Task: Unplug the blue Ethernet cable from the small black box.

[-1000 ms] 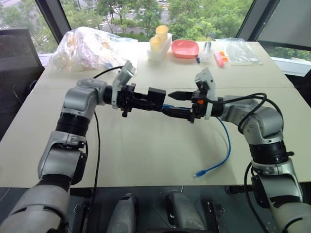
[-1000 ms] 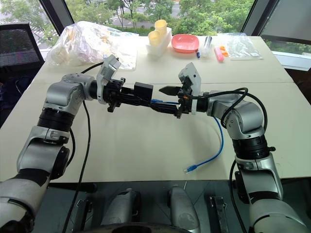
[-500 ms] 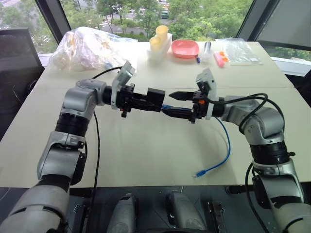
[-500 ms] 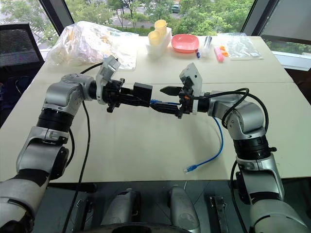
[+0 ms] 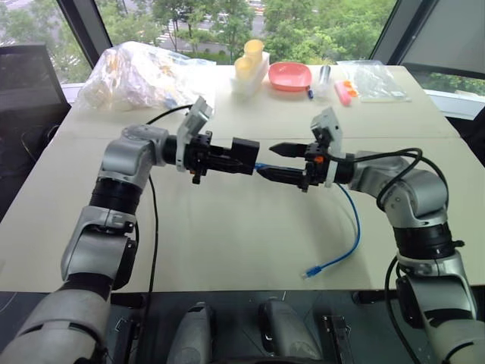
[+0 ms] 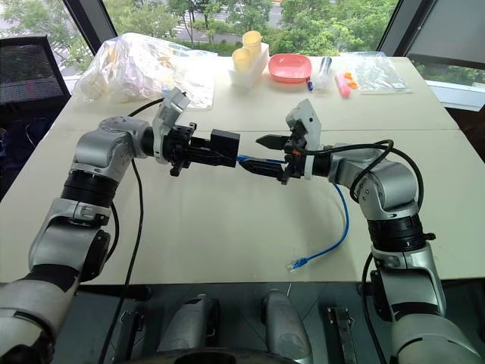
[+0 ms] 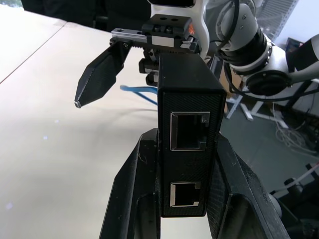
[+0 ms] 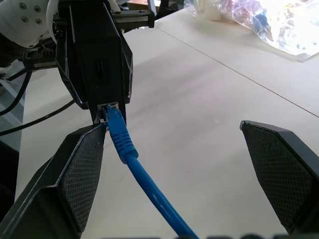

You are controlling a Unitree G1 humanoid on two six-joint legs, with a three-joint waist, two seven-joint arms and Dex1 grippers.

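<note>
Blue Ethernet cable (image 8: pixel 124 149): plugged into small black box (image 5: pixel 245 154), held in mid-air above worktop (image 5: pixel 227 235). Left gripper (image 7: pixel 164 199): fingers pinching the box. Right gripper (image 8: pixel 169 164): fingers spread wide, straddling the cable just behind the plug. Risks: closing off-centre, missing the latch tab; pulling askew, twisting the box out of the pinch. Clearance: open worktop below; pink plate (image 5: pixel 289 75), plastic bag (image 5: pixel 132 72) well apart.

- The small black box (image 5: pixel 245 155): matte black, rectangular, held above the table at centre frame, slightly left; the left wrist view shows two empty ports in one face.
- The blue Ethernet cable (image 5: pixel 353 231): thin, bright blue, one plug seated in the box's right side; it droops lower right, its free plug lying on the tabletop.
</note>
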